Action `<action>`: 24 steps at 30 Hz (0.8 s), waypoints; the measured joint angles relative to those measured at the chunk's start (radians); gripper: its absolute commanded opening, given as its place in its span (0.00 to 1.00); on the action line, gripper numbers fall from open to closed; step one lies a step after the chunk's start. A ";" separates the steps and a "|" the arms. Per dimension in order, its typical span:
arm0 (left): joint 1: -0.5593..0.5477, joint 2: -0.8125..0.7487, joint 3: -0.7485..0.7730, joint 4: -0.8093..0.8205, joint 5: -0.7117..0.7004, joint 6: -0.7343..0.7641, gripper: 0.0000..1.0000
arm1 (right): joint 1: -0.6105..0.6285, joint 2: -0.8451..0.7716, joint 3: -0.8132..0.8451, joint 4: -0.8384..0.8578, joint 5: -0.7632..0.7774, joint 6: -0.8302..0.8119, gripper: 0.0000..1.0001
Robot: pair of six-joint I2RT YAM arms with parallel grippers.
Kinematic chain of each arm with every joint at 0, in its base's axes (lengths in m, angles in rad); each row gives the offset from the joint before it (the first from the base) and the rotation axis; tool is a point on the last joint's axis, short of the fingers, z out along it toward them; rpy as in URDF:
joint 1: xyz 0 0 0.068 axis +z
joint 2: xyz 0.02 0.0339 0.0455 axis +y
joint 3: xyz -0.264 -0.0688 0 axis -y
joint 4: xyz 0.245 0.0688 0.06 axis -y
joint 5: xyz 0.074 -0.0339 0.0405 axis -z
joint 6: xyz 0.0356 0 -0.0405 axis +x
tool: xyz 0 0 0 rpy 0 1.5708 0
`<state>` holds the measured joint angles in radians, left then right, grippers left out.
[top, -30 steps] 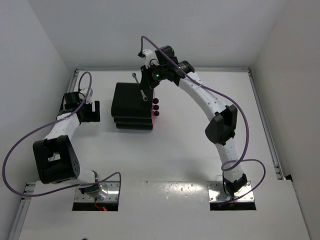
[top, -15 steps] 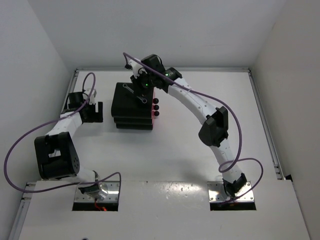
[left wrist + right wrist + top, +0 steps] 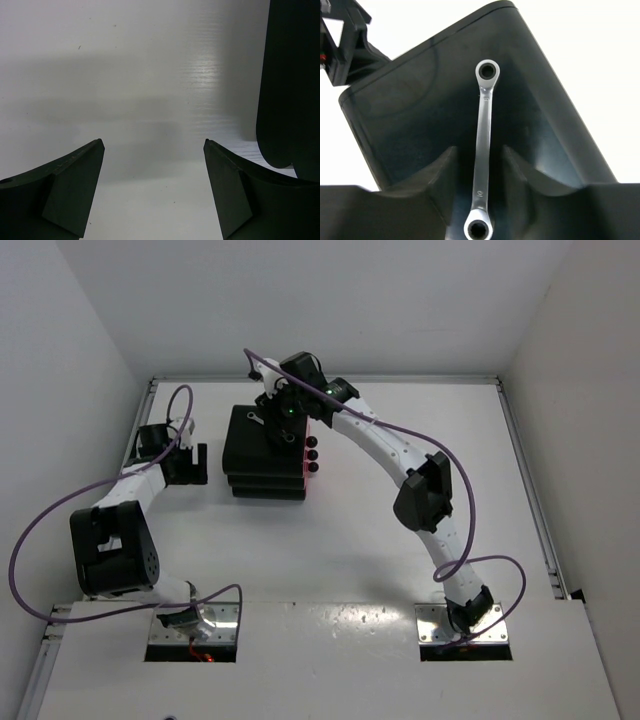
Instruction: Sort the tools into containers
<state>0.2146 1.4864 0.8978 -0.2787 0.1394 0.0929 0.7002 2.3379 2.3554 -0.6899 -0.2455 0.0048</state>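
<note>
Between the right pincer's (image 3: 479, 148) two fingers the thin silver wrench (image 3: 483, 125) sits loose near its lower ring, its shaft pointing to 12 o'clock over the flat top of the black drawer unit (image 3: 420, 100); whether it touches that top I cannot tell. From above, the unit stands toward 11 o'clock on the counter (image 3: 400, 490), its pink drawers (image 3: 305, 480) and black knobs (image 3: 312, 453) facing 3 o'clock. At the unit's 9 o'clock the left pincer (image 3: 153, 141) is spread wide above the counter.

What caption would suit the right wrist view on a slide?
Thin silver wrench between the right gripper's fingers, seen against the black boxy drawer unit's top.
</note>
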 measured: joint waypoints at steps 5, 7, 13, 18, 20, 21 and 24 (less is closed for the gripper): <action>0.000 0.004 0.000 0.002 0.001 0.000 0.87 | 0.000 0.000 0.000 0.005 -0.001 0.000 0.58; 0.000 0.004 0.000 0.003 0.002 0.000 0.87 | 0.000 0.000 0.000 0.006 -0.002 0.000 0.60; 0.000 -0.002 0.000 0.003 -0.011 0.003 0.92 | 0.000 -0.045 -0.058 0.008 -0.025 0.019 0.64; 0.000 -0.081 0.000 0.002 -0.017 0.010 0.99 | -0.008 -0.153 -0.127 -0.002 -0.025 0.033 0.71; 0.000 -0.137 0.000 0.003 -0.016 0.013 0.99 | -0.017 -0.224 -0.162 0.003 -0.016 0.037 0.77; 0.000 -0.167 0.000 0.003 -0.014 0.016 0.99 | -0.026 -0.263 -0.186 0.005 -0.015 0.033 0.80; 0.003 -0.240 0.000 0.005 -0.003 0.020 0.99 | -0.079 -0.445 -0.356 0.044 -0.015 0.024 0.86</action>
<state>0.2176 1.2461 0.8978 -0.2737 0.1360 0.1131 0.6212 1.8927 1.9991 -0.6460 -0.2607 0.0284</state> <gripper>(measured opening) 0.992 0.841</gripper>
